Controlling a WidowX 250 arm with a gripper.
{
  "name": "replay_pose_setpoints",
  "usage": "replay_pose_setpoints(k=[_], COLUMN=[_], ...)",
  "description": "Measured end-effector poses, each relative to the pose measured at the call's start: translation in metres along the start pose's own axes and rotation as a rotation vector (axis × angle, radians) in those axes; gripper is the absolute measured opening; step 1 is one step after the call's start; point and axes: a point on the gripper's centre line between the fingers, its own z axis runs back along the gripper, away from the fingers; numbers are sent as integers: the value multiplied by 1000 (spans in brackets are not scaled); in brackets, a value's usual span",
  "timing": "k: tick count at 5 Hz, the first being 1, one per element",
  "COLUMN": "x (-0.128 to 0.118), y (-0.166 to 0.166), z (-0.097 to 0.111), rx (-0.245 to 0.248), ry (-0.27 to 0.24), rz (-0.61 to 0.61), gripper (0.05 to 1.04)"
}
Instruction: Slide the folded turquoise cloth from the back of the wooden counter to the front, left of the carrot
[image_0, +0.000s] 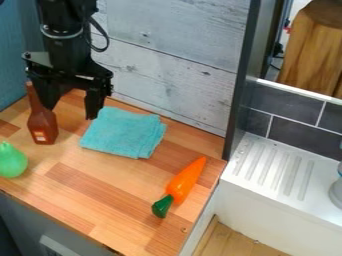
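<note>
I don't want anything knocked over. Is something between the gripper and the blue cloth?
Nothing visible stands between the gripper and the blue cloth. The brown bottle is by the gripper, on the side away from the cloth.

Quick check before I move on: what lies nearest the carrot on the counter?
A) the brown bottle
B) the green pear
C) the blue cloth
C: the blue cloth lies just up and left of the carrot, with the bottle beyond it.

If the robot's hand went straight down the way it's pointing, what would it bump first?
Probably the blue cloth or the counter beside it. One tip of the hand looks close to the cloth's edge; the other looks near the bottle. Depth is hard to tell.
</note>
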Motion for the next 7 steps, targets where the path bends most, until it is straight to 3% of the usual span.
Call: replay_pose_setpoints(k=[1,2,3,4,5,7], x=[-3,8,27,41,52,78], y=[-2,-11,-11,-11,-9,-21], z=[-7,-14,-25,-40,-69,-88], rx=[-6,-58,-88,-80,-38,-119], ry=[23,-20,-96,-120,-122,-110], rz=[-4,-39,-7,-5,19,42], gripper=[1001,1001,1001,1001,1001,1001])
